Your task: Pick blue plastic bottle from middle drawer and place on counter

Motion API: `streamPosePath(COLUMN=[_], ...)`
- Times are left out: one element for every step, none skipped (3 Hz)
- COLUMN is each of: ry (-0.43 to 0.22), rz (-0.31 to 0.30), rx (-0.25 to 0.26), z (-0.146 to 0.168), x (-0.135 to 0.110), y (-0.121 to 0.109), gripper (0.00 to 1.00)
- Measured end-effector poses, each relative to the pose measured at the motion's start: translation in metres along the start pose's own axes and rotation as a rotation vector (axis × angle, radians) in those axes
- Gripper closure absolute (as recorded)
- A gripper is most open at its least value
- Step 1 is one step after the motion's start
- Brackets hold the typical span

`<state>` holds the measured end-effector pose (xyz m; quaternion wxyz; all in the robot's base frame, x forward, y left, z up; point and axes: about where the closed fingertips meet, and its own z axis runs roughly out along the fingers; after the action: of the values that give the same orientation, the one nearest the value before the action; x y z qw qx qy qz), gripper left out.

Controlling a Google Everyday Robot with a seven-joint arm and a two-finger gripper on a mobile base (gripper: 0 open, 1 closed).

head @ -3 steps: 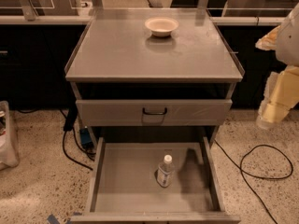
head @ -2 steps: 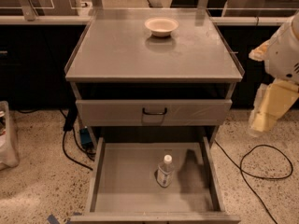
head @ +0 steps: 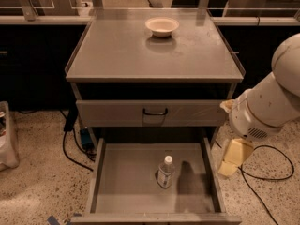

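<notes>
Blue plastic bottle (head: 165,172) stands upright near the centre of the open middle drawer (head: 126,182), white cap up. Its pale label carries print too small to read. The drawer's near front is partly cut off at the bottom. Right of the drawer, outside its wall and apart from the bottle, the pale yellowish gripper (head: 233,157) hangs under the bulky white arm (head: 269,107), which runs out of view. It is fully open. A white bowl (head: 162,26) sits far back on the counter (head: 140,50).
</notes>
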<state>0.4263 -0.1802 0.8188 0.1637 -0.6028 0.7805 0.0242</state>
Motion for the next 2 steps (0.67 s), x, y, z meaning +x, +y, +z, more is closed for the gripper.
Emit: streamPosePath(ry=[-0.005,-0.022], rz=[-0.014,-0.055], rx=[0.000,-0.027], z=[0.003,0.041], x=[-0.002,-0.012], y=[0.006,0.024], gripper=[0.00,0.00])
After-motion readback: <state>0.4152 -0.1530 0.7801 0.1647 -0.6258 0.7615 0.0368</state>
